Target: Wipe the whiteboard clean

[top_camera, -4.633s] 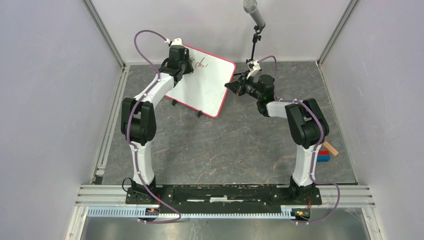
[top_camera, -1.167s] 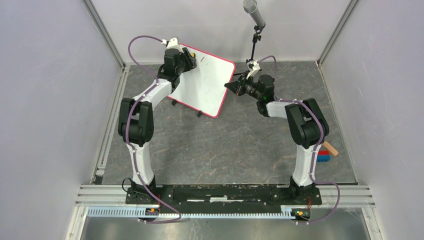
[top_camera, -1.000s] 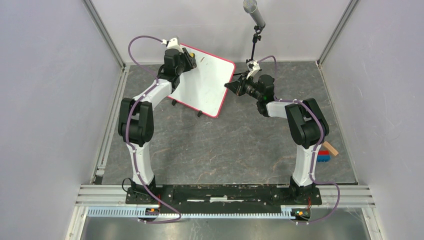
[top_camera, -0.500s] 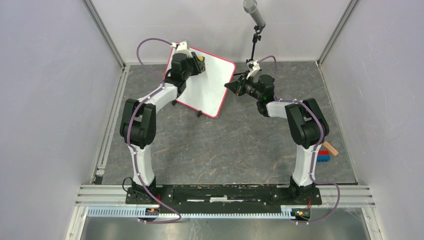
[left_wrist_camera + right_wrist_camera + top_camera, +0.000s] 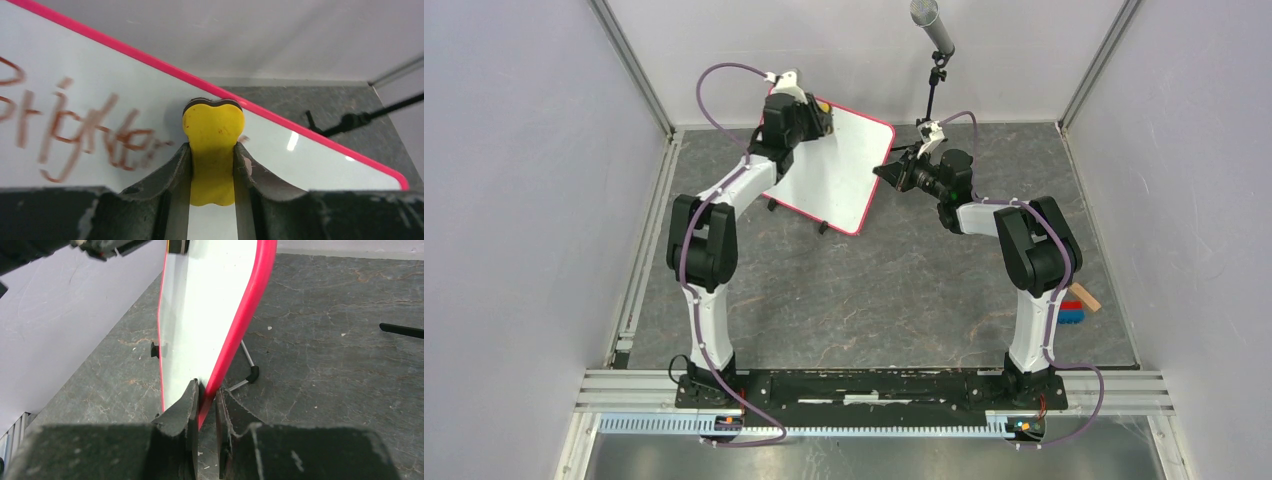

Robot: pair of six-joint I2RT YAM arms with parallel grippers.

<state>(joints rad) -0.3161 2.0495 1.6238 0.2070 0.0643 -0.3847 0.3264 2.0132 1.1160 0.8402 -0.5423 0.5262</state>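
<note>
The whiteboard (image 5: 839, 165) stands tilted at the back of the table, white with a red-pink rim. My left gripper (image 5: 814, 110) is shut on a yellow eraser (image 5: 213, 145), whose tip presses on the board (image 5: 125, 85) close under its top rim. Red-brown handwriting (image 5: 75, 130) lies just left of the eraser. My right gripper (image 5: 886, 172) is shut on the board's right edge; in the right wrist view its jaws (image 5: 206, 395) clamp the red rim (image 5: 245, 315). A black foot (image 5: 254, 372) shows behind the board.
A microphone on a black stand (image 5: 934, 60) rises just behind my right gripper; its leg shows in the right wrist view (image 5: 400, 330). Coloured blocks (image 5: 1079, 305) lie at the table's right edge. The back wall is close behind the board.
My left gripper has moved the eraser right and up along the board's top edge. The right arm and the board have not moved.
</note>
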